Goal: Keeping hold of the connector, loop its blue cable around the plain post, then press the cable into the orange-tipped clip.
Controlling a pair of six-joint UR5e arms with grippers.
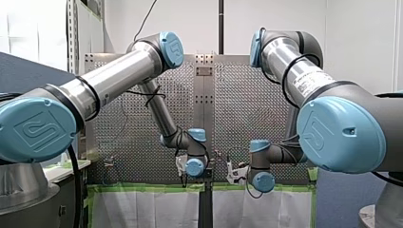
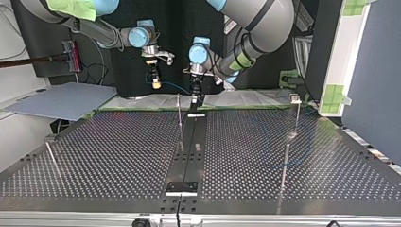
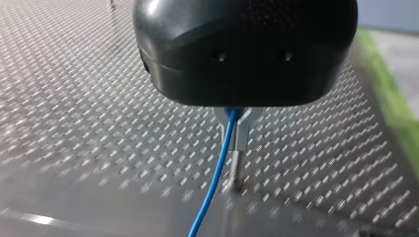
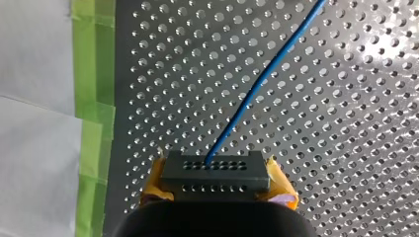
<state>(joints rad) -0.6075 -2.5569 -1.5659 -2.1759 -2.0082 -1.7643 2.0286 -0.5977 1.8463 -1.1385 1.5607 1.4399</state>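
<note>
Connector point(image 4: 215, 173) clamped between right fingers point(image 4: 279, 186); left fingers point(image 3: 243, 136), mostly hidden, seemingly pinch blue cable point(image 3: 212, 192).

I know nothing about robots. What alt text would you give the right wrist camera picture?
My right gripper, with yellow pads, clamps a black connector with rows of small holes. Its blue cable runs away from the gripper over the perforated metal table; green tape and a white sheet lie beside it.

Blue cable point(image 4: 257, 89), black connector point(image 4: 215, 175) w/ hole rows, silver dotted table point(image 4: 346, 123), green tape point(image 4: 94, 59)
</note>
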